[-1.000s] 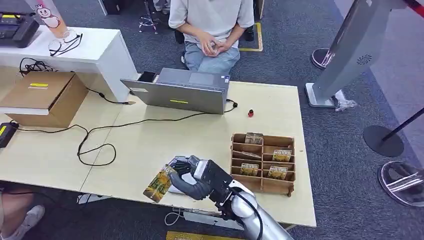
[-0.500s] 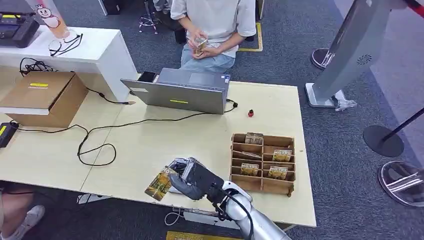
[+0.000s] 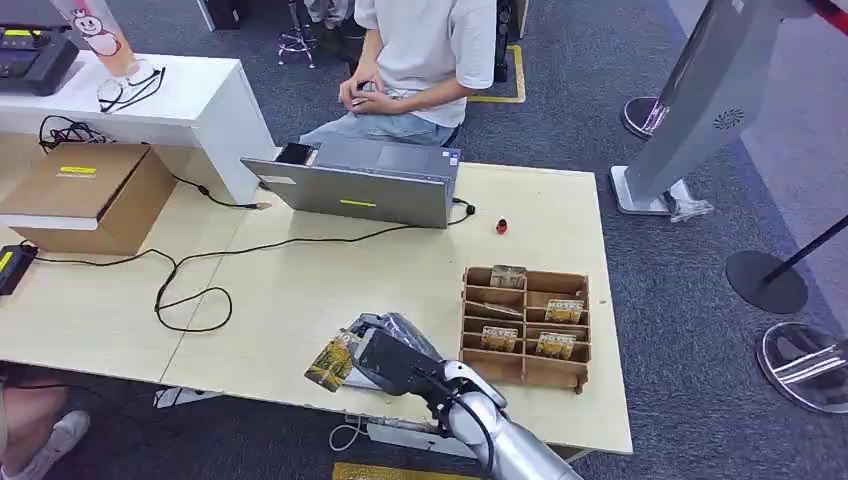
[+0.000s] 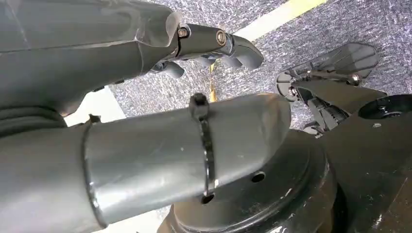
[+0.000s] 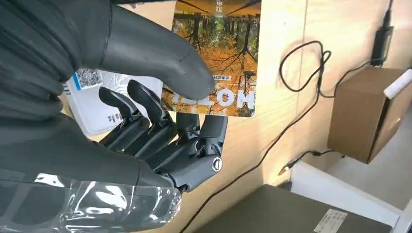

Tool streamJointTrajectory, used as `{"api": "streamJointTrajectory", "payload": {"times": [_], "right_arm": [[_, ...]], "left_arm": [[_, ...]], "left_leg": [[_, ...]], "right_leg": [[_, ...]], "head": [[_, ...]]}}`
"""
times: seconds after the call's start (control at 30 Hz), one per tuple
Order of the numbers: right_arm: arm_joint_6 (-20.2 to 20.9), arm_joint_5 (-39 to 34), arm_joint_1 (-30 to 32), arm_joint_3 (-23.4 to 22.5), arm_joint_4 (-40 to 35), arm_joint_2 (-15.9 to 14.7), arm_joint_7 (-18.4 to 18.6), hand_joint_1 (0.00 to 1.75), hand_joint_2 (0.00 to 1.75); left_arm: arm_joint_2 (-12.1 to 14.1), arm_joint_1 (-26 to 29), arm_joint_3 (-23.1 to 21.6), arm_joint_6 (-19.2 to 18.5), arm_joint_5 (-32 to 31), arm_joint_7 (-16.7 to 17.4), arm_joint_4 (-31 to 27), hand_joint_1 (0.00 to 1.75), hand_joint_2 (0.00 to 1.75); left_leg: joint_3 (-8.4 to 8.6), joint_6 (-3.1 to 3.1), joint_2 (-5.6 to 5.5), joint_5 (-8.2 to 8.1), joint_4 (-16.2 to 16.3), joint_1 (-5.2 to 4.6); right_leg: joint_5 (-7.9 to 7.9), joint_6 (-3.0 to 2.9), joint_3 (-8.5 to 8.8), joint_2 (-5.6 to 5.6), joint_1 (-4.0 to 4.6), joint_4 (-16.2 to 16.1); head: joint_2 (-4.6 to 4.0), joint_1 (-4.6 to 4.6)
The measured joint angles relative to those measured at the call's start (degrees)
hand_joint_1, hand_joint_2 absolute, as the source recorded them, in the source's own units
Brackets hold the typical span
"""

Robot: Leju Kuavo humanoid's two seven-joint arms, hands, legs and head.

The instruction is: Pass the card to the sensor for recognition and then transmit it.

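My right hand (image 3: 385,358) pinches the glossy autumn-forest printed card (image 5: 216,58) between thumb and fingers, over the white flat sensor pad (image 5: 99,99) on the pale wooden bench (image 3: 300,280). I judge recognition underway, handover remaining. My left hand (image 4: 214,46) hangs with fingers curled, holding nothing.

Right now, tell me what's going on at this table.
The robot's right hand pinches an autumn-print card between thumb and fingers at the near table edge, just over a white sensor pad. More cards sit in the wooden organizer beside it. The left hand hangs by the floor. A seated person waits behind the laptop.
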Motion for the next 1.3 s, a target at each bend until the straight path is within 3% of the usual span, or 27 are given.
{"api": "streamJointTrajectory", "payload": {"times": [0.4,0.77,1.0,1.3], "right_arm": [[-4.2,6.6,0.0,0.0,0.2,0.0,1.8,1.75,1.75],[-4.9,8.3,0.0,0.0,0.2,0.0,2.3,1.75,1.75],[-8.1,14.2,0.0,0.5,0.2,0.0,4.5,1.75,1.75],[-9.0,20.4,0.0,1.6,0.6,0.0,6.9,1.75,1.75]], "left_arm": [[0.0,-0.1,0.0,0.2,0.0,0.4,0.0,0.00,0.00],[-0.1,-0.2,-0.2,0.2,0.2,0.6,0.0,0.00,0.00],[-0.1,-0.2,-0.3,0.3,0.2,0.7,0.0,0.00,0.00],[-0.1,-0.4,-1.3,0.3,0.3,0.7,0.0,0.00,0.00]], "left_leg": [[0.01,0.00,0.00,0.00,0.0,0.00],[0.01,0.00,0.00,0.00,0.0,0.00],[0.01,0.00,0.00,0.00,0.0,0.00],[0.01,0.00,0.00,0.00,0.0,0.00]], "right_leg": [[0.00,0.00,0.00,0.00,0.00,0.0],[0.00,0.00,0.00,0.00,0.00,0.0],[0.00,0.00,0.00,0.00,0.00,0.0],[0.00,0.00,0.00,0.00,0.00,0.0]], "head": [[0.00,0.00],[0.00,0.00],[0.00,0.00],[0.00,0.00]]}}
